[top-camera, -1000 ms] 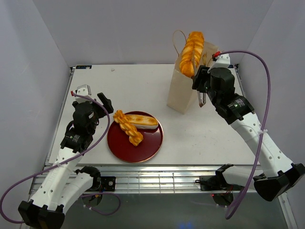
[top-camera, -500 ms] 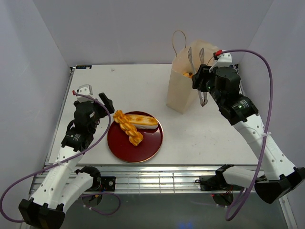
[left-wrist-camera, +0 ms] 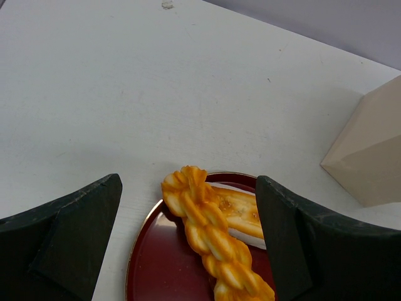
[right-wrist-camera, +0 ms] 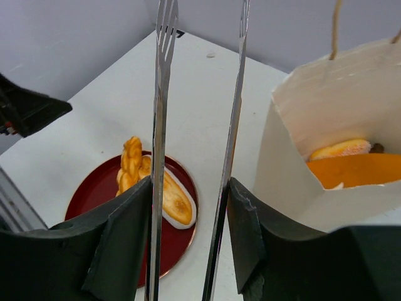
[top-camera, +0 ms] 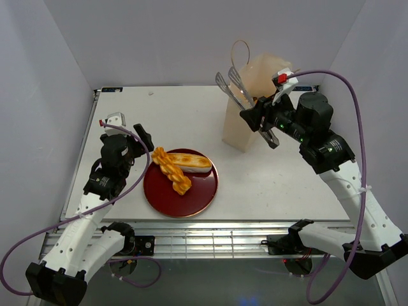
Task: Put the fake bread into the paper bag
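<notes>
A glossy braided loaf (top-camera: 171, 170) and a pale long roll (top-camera: 190, 160) lie on the dark red plate (top-camera: 191, 194). My left gripper (top-camera: 141, 141) is open and empty just left of the plate; in its wrist view (left-wrist-camera: 188, 188) the braided loaf (left-wrist-camera: 210, 235) and roll (left-wrist-camera: 241, 213) sit between its fingers. My right gripper (top-camera: 260, 120) holds metal tongs (top-camera: 231, 86), which stand open and empty left of the paper bag (top-camera: 241, 124). In the right wrist view the bag (right-wrist-camera: 301, 144) holds an orange loaf (right-wrist-camera: 357, 169) and a bun (right-wrist-camera: 341, 149).
The bag stands at the back right of the white table (top-camera: 178, 115), its loop handle (top-camera: 237, 54) sticking up. Grey walls close in the table on three sides. The table's front rail (top-camera: 210, 239) lies below the plate.
One second ago the tongs held a braided loaf over the bag. The loaf has dropped into the bag, and the empty tongs have swung left, away from it. The left arm barely moved.
</notes>
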Controlling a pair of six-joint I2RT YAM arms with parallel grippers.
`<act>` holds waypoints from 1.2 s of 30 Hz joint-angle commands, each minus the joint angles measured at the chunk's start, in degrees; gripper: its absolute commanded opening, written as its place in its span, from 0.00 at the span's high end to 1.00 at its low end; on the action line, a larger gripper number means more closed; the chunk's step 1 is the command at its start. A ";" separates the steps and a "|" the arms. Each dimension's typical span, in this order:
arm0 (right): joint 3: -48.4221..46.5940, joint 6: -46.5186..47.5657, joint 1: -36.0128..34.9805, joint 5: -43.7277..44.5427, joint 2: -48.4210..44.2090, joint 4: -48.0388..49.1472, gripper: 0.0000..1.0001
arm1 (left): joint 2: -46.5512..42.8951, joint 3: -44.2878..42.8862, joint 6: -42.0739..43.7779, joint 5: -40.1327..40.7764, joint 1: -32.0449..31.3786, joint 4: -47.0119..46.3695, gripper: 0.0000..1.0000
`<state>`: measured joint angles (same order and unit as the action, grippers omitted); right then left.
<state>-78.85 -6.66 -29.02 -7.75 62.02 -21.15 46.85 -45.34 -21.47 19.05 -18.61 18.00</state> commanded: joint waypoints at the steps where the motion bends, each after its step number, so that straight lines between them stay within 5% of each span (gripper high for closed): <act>1: 2.02 2.88 -0.60 -8.86 -1.11 3.04 0.46 | -0.44 -0.19 0.47 1.25 -0.29 0.19 0.02; 12: 10.46 5.07 -7.10 -14.66 -1.38 1.64 0.46 | -1.24 -0.27 0.47 4.51 -0.29 0.55 0.02; 36: 19.09 4.63 -24.77 -4.82 15.93 1.90 0.44 | -2.38 -0.36 0.29 4.33 -0.29 0.72 0.02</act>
<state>-59.00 -1.54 -52.12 -13.85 76.55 -20.82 45.41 -45.34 -21.43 23.14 -18.61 18.04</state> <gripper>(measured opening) 0.557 0.978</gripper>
